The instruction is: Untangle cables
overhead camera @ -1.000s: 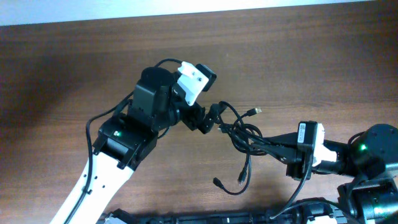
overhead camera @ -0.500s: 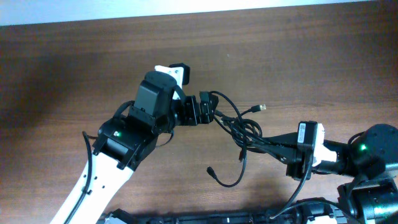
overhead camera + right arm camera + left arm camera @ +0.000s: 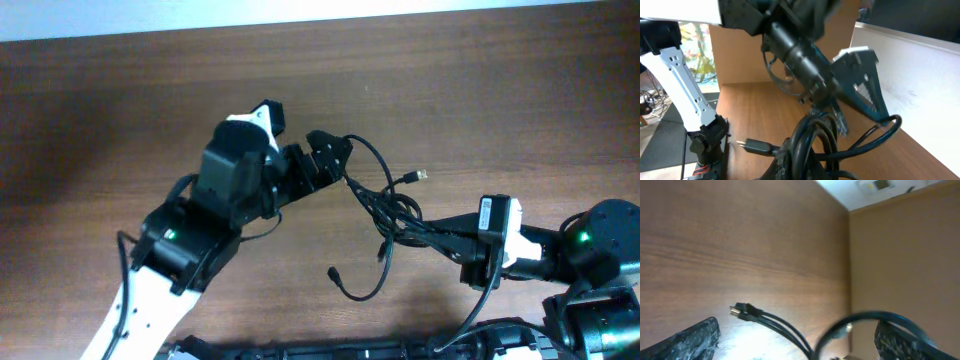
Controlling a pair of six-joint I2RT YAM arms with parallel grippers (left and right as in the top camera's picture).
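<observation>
Sprawling in tangled loops: thin black cables, plug ends trailing.
Pinching the bundle in shut right gripper; gaping wide at left gripper, clamping nothing.

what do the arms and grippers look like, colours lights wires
Both arms are mostly black with white parts. The left arm has a white lower link, boxy black joint housings, a green light and a thin black wire alongside. The right arm has a rounded black joint with a green light. Each wrist carries a white block. The left gripper and right gripper are black.
</observation>
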